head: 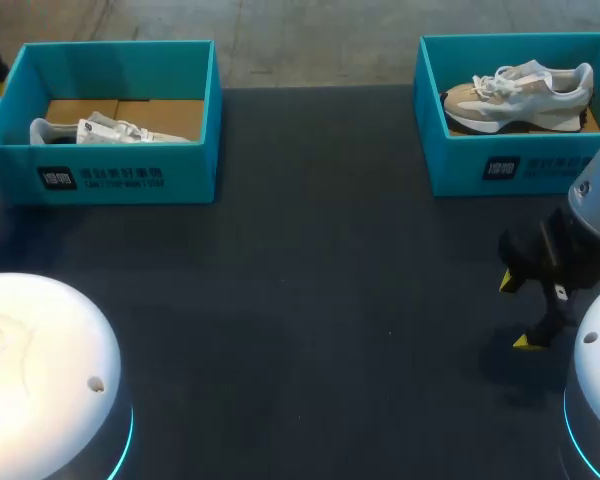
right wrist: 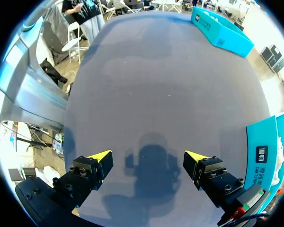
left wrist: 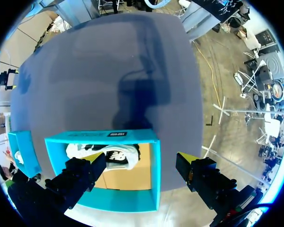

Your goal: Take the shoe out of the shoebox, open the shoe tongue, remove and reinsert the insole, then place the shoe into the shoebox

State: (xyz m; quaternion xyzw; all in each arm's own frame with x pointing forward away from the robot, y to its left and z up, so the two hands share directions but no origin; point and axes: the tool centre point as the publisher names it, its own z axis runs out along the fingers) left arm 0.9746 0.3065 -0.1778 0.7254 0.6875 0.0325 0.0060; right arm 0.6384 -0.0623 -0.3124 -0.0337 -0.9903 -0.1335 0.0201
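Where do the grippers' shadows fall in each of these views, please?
Head view: a dim shadow lies on the table under the right gripper. Left wrist view: the left gripper's shadow falls on the table beyond the shoebox. Right wrist view: the shadow sits between the open fingers.

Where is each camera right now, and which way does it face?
Head view: above and behind, looking down on the table; my right gripper shows.
Left wrist view: over the left shoebox, facing down; open left gripper shows.
Right wrist view: facing bare table; open right gripper shows.
Shared: the left shoebox and right shoebox.
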